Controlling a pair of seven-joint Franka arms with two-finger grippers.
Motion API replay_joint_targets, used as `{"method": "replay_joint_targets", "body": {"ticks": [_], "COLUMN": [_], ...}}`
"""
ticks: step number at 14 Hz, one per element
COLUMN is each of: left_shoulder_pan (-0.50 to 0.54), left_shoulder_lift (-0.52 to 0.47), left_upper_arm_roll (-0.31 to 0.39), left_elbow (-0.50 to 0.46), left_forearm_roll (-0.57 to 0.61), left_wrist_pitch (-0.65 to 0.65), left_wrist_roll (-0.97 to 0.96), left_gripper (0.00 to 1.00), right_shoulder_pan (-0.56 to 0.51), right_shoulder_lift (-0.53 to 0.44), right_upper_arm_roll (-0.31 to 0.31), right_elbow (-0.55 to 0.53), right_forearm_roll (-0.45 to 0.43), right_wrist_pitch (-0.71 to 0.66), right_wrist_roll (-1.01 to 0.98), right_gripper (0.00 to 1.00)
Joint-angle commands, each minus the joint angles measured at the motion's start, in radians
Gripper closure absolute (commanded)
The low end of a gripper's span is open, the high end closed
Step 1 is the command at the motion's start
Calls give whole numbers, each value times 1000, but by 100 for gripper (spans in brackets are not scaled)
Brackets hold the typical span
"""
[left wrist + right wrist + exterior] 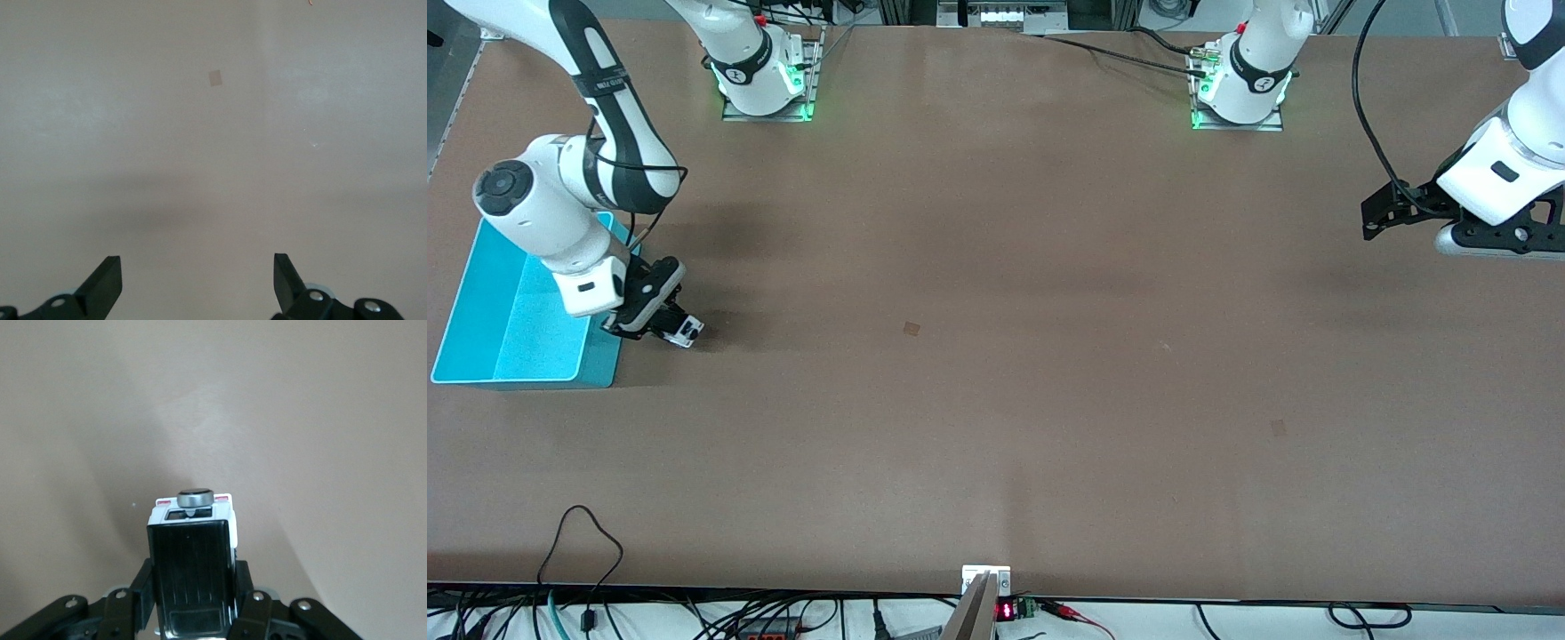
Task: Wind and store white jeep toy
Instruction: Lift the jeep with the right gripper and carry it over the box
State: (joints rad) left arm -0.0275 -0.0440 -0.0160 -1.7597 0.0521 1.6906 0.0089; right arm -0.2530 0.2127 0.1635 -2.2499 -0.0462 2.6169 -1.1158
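My right gripper (665, 322) is shut on the white jeep toy (685, 331), beside the turquoise bin (480, 378) at the right arm's end of the table. In the right wrist view the jeep (193, 570) sits between my fingers (143, 593), black roof up, with a silver spare wheel at its end. Its wheels are clear of the table. My left gripper (1371, 220) is open and empty, held up over the left arm's end of the table, waiting. In the left wrist view its fingertips (107, 280) stand wide apart over bare tabletop.
The turquoise bin holds nothing that I can see; the right arm covers part of it. The brown table (996, 356) has small tape marks (911, 328) near its middle. Cables hang along the edge nearest the front camera.
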Motion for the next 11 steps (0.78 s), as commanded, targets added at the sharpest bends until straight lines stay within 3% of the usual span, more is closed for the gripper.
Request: {"method": "replay_joint_targets", "body": {"ticks": [1,4,11], "left_shoulder_pan": [3,0,-2], "left_shoulder_lift": [-13,-13,-13], "left_upper_arm_roll": [5,4,4], "left_elbow": [2,2,3], "left_forearm_roll": [-20,-20,-20], "left_wrist_pitch": [-16,-16,-19], "left_wrist_roll": [25,23,22], "left_gripper": [0,0,0], "right_shoulder_pan": [-12,-14,-14], "right_shoulder_lift": [-24,-24,-33], "right_upper_arm_roll": [-4,-39,-139], "right_elbow": [94,206,323], "right_forearm_roll": [5,-4,-15], "right_wrist_pitch": [-147,-297,-497], "right_wrist_roll": [175,301,574], "right_gripper": [100,100,100]}}
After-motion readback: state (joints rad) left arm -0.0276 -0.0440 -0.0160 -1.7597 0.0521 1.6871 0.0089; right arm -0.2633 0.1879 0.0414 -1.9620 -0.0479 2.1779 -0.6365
